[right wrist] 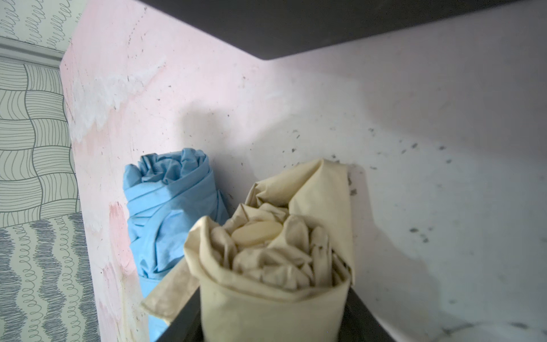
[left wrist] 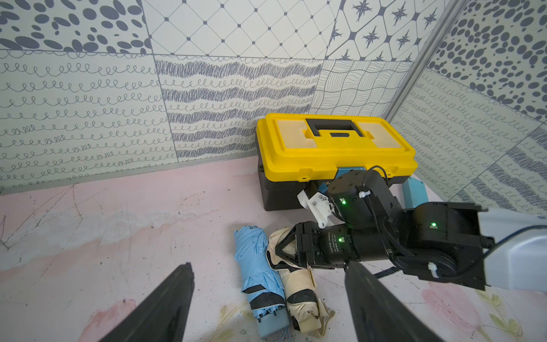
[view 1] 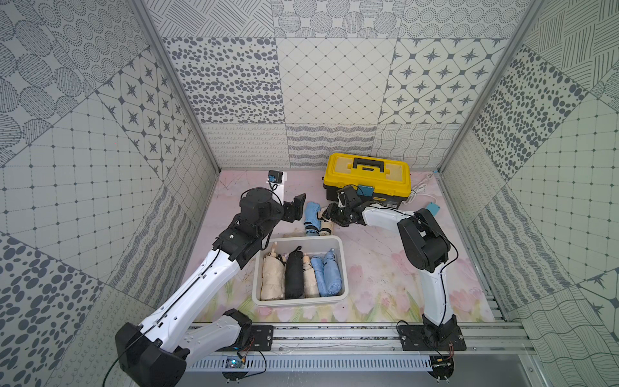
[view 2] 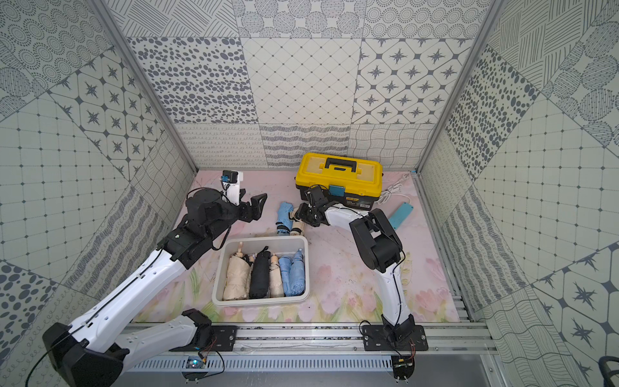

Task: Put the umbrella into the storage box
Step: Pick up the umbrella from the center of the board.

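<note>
The right gripper [left wrist: 276, 251] is straddling the cream umbrella [left wrist: 299, 293], jaws not yet pinching; it's lying against a blue umbrella [left wrist: 257, 266], just beyond the storage box [view 1: 301, 238]. It's looking light, squashy and slippery, so I'd be gripping mid-bundle, around the shaft. The left gripper [view 1: 296, 206] is hanging wide open.

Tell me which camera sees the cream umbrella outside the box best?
The left wrist view: most of the cream umbrella shows there, lying beside the blue umbrella. The right wrist view shows only its end, close up. In both top views the umbrella is small, mostly hidden by the right gripper.
</note>
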`<move>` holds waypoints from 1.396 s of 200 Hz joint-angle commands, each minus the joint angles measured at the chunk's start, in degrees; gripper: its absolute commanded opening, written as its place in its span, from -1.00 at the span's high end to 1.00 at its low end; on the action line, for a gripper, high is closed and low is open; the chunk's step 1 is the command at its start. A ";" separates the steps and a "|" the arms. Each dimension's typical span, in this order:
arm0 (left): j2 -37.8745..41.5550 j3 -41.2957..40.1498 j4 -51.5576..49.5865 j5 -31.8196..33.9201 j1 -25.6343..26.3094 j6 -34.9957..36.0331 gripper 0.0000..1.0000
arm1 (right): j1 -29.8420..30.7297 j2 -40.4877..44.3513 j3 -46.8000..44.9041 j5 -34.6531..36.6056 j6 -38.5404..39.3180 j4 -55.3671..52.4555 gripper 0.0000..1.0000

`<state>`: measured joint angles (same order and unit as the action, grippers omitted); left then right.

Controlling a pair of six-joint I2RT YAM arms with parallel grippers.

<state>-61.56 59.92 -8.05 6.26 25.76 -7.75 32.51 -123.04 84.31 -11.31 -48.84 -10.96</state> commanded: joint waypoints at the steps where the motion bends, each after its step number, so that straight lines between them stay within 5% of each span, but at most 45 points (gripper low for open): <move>1: 1.74 -0.68 1.85 1.12 -0.18 -1.18 -0.70 | -0.11 -2.30 -2.50 -0.90 0.50 -1.62 0.00; 88: -0.10 3.55 -5.21 -6.21 -0.18 -5.86 -0.71 | -4.68 15.84 -22.45 2.84 -9.83 16.72 0.22; 165: -0.58 4.02 -7.27 -10.21 -0.18 -10.88 -0.71 | -7.30 30.22 -28.34 10.04 -9.83 7.45 0.34; 207: -3.14 3.11 -0.72 -18.52 0.14 -20.71 -0.66 | -8.12 42.61 -31.69 17.55 -11.48 3.93 0.43; 279: -13.37 6.70 6.48 -21.57 14.73 -16.10 -0.76 | -7.67 57.65 -29.41 22.94 -17.16 -5.23 0.44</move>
<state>-71.07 64.47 -9.23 -10.85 34.04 -25.76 24.62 -69.01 52.60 8.80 -62.92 -15.07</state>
